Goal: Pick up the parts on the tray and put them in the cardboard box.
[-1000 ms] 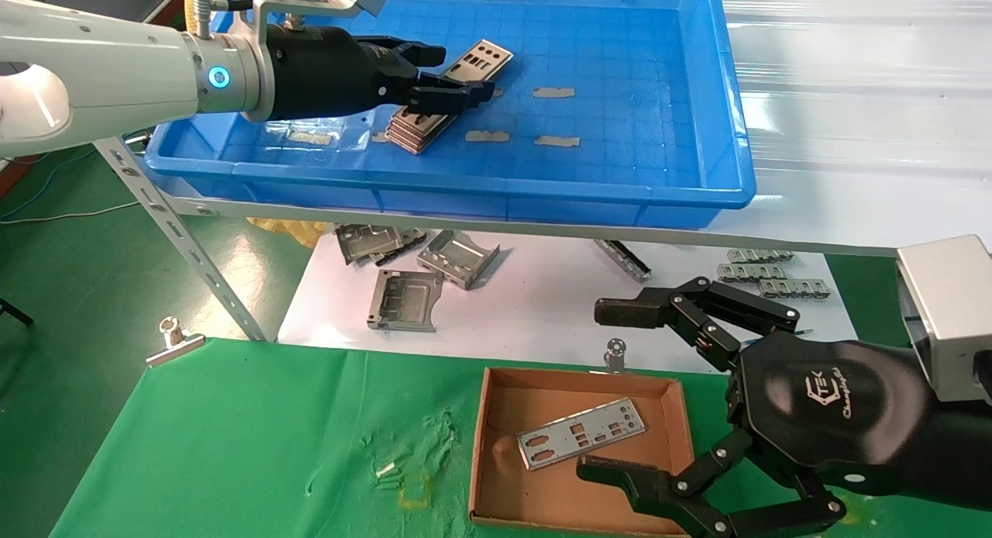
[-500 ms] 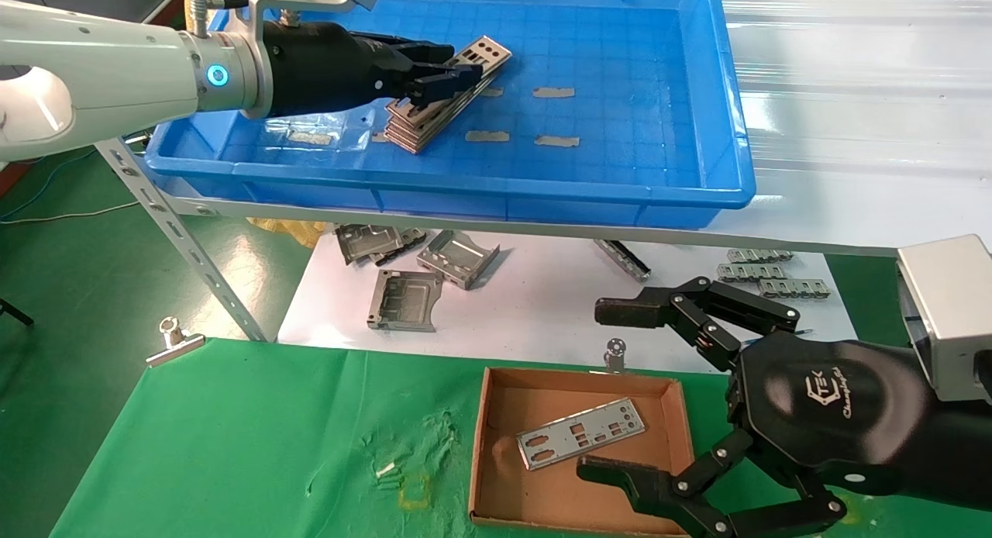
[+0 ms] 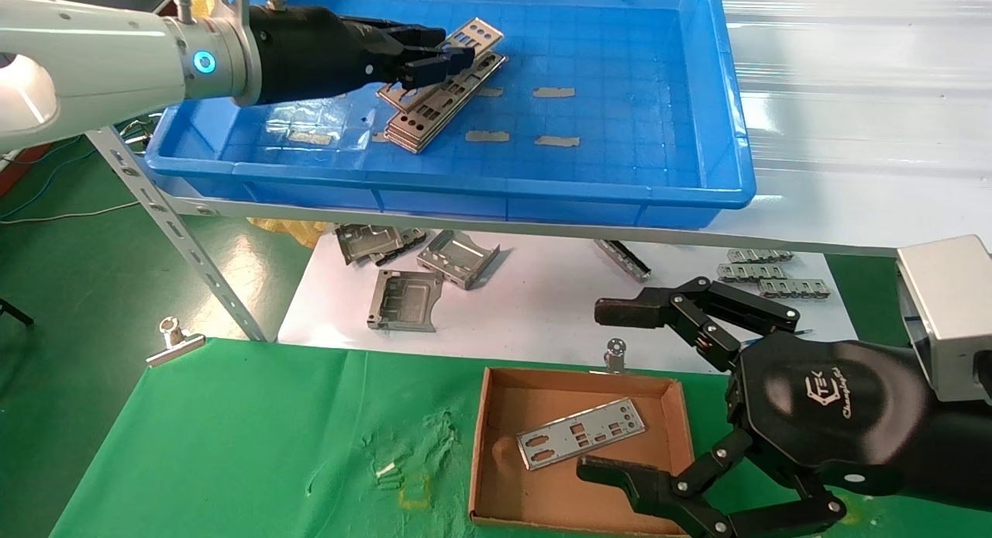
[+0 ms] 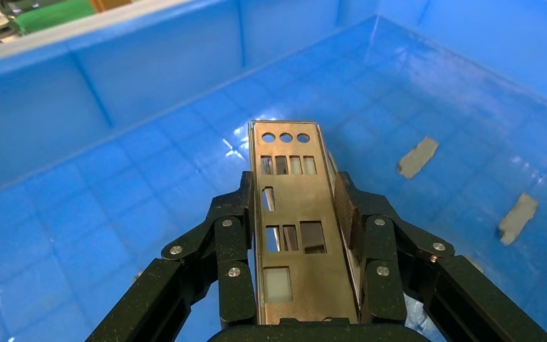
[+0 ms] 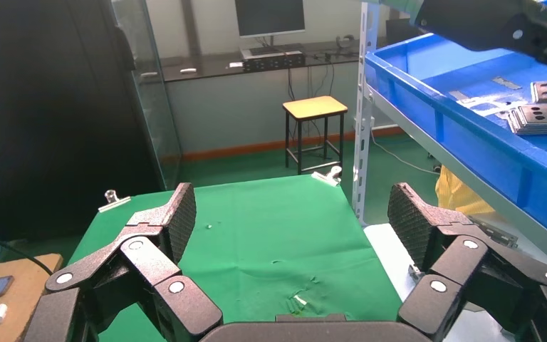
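Note:
My left gripper (image 3: 434,60) is inside the blue tray (image 3: 620,197), shut on one silver plate (image 3: 473,36) and holding it lifted above the stack of plates (image 3: 434,112) on the tray floor. In the left wrist view the plate (image 4: 292,214) sits clamped by its long edges between my fingers (image 4: 231,235), with the gripper (image 4: 295,203) over the grid floor. The cardboard box (image 3: 496,414) lies on the green cloth in front with one plate (image 3: 581,433) in it. My right gripper (image 3: 604,391) is open and empty beside the box's right side; it also shows in the right wrist view (image 5: 292,214).
Folded metal brackets (image 3: 403,298) and toothed strips (image 3: 763,273) lie on the white sheet below the tray shelf. A slanted shelf strut (image 3: 178,236) stands at the left. Binder clips (image 3: 174,340) hold the green cloth. Grey tape patches (image 3: 554,92) dot the tray floor.
My left gripper closed on the top plate and raised it off the stack, pulling back a little to the left. The right arm has not moved.

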Tool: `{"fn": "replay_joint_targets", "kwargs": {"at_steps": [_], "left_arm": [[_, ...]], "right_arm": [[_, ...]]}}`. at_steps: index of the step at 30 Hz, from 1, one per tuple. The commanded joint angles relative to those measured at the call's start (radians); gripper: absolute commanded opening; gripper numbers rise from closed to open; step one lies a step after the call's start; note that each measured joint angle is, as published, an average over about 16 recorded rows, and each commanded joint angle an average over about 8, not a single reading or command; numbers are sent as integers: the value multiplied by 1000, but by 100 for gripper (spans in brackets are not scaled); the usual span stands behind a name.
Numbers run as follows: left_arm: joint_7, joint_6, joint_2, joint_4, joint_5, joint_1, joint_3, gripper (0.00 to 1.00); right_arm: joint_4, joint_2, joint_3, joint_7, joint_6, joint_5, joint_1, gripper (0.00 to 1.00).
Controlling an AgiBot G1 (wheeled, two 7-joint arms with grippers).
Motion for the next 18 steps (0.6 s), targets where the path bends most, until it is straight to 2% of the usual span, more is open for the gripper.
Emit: {"fn": "replay_joint_targets", "kwargs": {"at_steps": [1,6,11,18], "left_arm": [[1,2,-2,3,-4,-3,-2,0],[3,34,-10,8,-14,-18,-8,0],[13,115,-31,3,-30,-35,-17,0],[44,356,-84,-15,-65,-35,-35,0]], "right_arm": [[0,0,0,0,0,0,0,100],[0,0,0,0,0,0,0,100],[0,0,0,0,0,0,0,100],[0,0,0,0,0,0,0,100]]}}
